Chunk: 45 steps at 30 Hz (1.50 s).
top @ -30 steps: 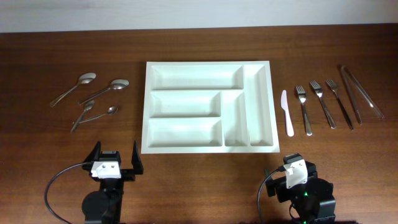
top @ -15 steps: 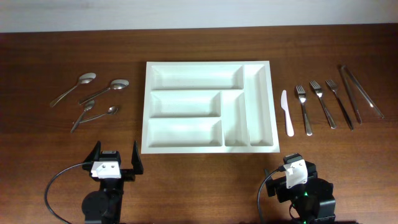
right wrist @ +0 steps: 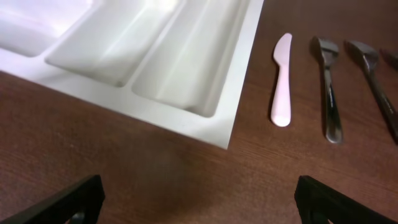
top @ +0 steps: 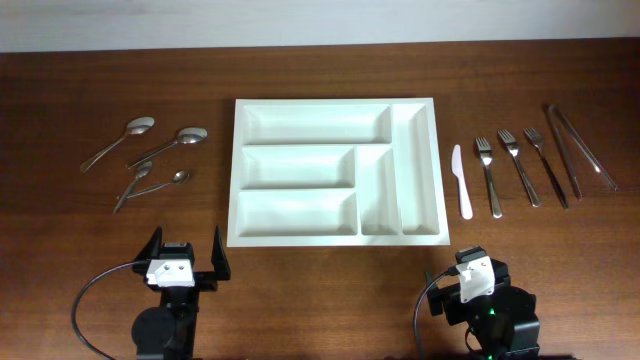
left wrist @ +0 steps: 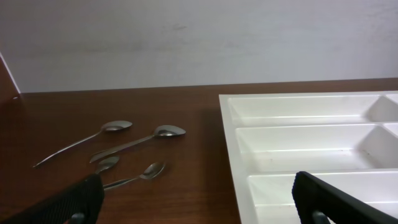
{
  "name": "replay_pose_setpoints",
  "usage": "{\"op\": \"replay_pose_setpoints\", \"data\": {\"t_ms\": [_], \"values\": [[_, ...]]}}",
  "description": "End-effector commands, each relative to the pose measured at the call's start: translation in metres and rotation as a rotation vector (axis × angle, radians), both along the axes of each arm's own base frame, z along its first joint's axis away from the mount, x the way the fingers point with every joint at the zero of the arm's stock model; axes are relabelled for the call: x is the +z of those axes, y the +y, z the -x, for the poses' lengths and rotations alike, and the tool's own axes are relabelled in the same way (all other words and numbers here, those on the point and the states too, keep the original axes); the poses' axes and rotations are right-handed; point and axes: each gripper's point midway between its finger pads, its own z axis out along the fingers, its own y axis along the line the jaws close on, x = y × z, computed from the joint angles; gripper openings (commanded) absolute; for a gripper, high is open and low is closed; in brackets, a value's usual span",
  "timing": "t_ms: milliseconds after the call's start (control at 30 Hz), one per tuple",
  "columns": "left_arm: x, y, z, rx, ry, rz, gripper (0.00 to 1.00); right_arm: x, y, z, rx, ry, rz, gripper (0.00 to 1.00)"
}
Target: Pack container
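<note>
While the left tool (top: 185, 250) and right tool (right wrist: 198, 186) gape, the container (top: 336, 103) lies ahead, seemingly untouched.

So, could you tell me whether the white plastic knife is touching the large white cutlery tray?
Apart. The overhead view shows bare wooden table between the knife and the tray at its right rim.

No word, number, brand or sign can be read in any view. The white tray (top: 300, 170) is plain, and nothing is printed on the table (top: 100, 220) around it.
</note>
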Motion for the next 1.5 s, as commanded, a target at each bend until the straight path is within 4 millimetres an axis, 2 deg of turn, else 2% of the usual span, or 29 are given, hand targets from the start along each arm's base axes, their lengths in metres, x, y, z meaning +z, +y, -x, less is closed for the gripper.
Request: {"op": "replay_pose_setpoints", "data": {"t_ms": [0,133,333,433,567,733,867,1067,1233,1367,1467], "values": [[-0.001,0.002,0.000,0.012,-0.002,0.010,0.99,0.007,-0.001,-0.005,-0.010,-0.043,0.001,0.99],[0.007,0.006,0.000,0.030,-0.033,0.002,0.99,0.013,0.008,-0.007,0.030,-0.065,-0.036,0.99],[0.009,-0.001,0.000,-0.009,-0.042,0.005,0.99,0.017,0.023,-0.004,0.109,-0.070,-0.084,0.99],[0.012,-0.007,0.000,-0.041,-0.055,0.052,0.99,0.027,0.032,-0.006,0.153,-0.111,-0.111,0.99],[0.021,-0.016,0.001,-0.092,-0.069,0.084,0.99,0.044,0.032,-0.012,0.155,-0.175,-0.114,0.99],[0.036,-0.006,0.003,-0.032,-0.019,0.081,0.99,0.068,0.031,-0.014,0.131,-0.172,-0.141,0.99],[0.042,0.004,-0.003,0.026,0.089,0.044,0.99,0.077,0.032,-0.021,0.120,-0.097,-0.142,0.99],[0.051,0.003,-0.036,0.020,0.254,-0.001,0.99,0.094,0.035,-0.051,0.107,0.053,-0.128,0.99],[0.049,0.010,-0.075,-0.002,0.478,-0.068,0.99,0.127,0.035,-0.093,0.078,0.106,-0.107,0.99],[0.055,0.019,-0.114,-0.084,0.616,-0.069,0.99,0.158,0.037,-0.127,0.064,0.100,-0.099,0.99],[0.065,0.027,-0.144,-0.117,0.646,-0.015,0.99,0.166,0.037,-0.136,0.057,0.125,-0.102,0.99]]}}
